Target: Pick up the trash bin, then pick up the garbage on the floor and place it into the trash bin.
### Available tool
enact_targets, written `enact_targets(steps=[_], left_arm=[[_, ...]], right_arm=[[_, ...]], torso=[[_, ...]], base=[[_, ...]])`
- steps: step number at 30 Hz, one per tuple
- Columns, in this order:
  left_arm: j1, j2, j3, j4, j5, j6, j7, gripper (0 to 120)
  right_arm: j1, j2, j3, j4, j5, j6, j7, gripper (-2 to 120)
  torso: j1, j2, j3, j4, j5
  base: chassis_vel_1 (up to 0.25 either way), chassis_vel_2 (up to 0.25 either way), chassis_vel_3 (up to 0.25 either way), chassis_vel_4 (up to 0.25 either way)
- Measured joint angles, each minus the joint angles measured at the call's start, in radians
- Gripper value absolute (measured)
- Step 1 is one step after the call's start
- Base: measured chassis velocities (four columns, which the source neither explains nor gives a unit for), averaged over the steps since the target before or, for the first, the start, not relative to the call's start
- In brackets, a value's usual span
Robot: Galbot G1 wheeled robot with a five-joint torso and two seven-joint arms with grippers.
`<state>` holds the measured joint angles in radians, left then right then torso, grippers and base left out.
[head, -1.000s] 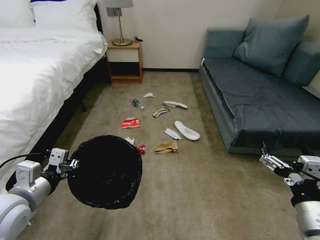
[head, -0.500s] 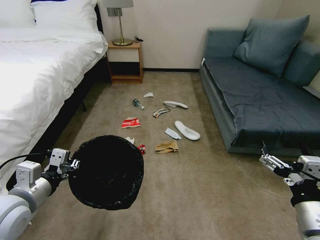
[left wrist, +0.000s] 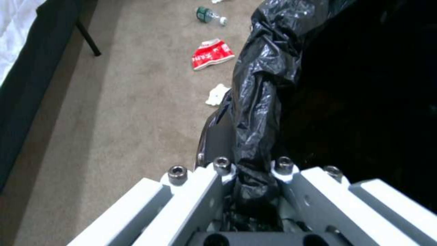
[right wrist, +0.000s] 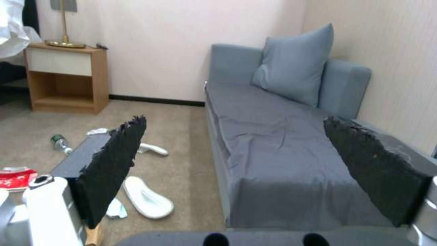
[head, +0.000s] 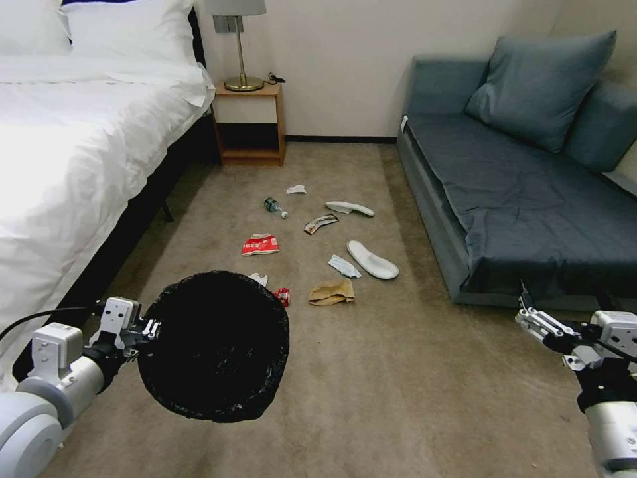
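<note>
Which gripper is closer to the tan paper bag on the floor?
Left. The left gripper, shut on the rim of the trash bin, is beside the tan paper bag, with the bin between them. The right gripper, open and empty, hangs farther away, in front of the sofa.

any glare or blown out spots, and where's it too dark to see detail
Head view: the white bed is blown out near the left edge; the trash bin mouth reads flat black. Left wrist view: the bin's bag glints along its folds, interior featureless.
</note>
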<state>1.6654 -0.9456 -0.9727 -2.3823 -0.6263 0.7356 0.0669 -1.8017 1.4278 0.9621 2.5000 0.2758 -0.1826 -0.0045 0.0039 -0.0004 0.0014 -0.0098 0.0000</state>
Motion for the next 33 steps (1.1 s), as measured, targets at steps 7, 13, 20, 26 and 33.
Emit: enact_targets(steps=[7,13,20,26,33], left_arm=[[0.014,-0.004,-0.005,-0.007,0.000,0.000,0.008,2],[0.025,-0.008,-0.011,-0.013,0.002,0.000,0.015,2],[0.067,-0.030,-0.020,-0.023,0.027,0.000,0.034,2],[0.075,-0.040,-0.020,-0.024,0.043,0.000,0.041,2],[0.074,-0.044,-0.017,-0.024,0.042,0.000,0.040,2]], right_arm=[[0.001,-0.001,-0.001,0.000,0.000,0.000,-0.001,100],[0.005,0.001,-0.001,0.000,0.000,0.002,-0.008,100],[0.012,0.007,-0.002,0.000,-0.006,0.004,-0.015,100],[0.016,0.006,-0.002,0.000,-0.006,0.005,-0.016,100],[0.018,0.006,-0.003,0.000,-0.004,0.008,-0.016,100]], torso=[[0.000,0.000,0.000,0.0001,0.0000],[0.000,0.000,0.000,0.0000,0.0000],[0.000,0.000,0.000,0.0001,0.0000],[0.000,0.000,0.000,0.0001,0.0000],[0.000,0.000,0.000,0.0000,0.0000]], base=[[0.000,0.000,0.000,0.000],[0.000,0.000,0.000,0.000],[-0.024,0.016,0.017,-0.034],[-0.133,0.127,0.136,-0.136],[-0.164,0.171,0.152,-0.174]])
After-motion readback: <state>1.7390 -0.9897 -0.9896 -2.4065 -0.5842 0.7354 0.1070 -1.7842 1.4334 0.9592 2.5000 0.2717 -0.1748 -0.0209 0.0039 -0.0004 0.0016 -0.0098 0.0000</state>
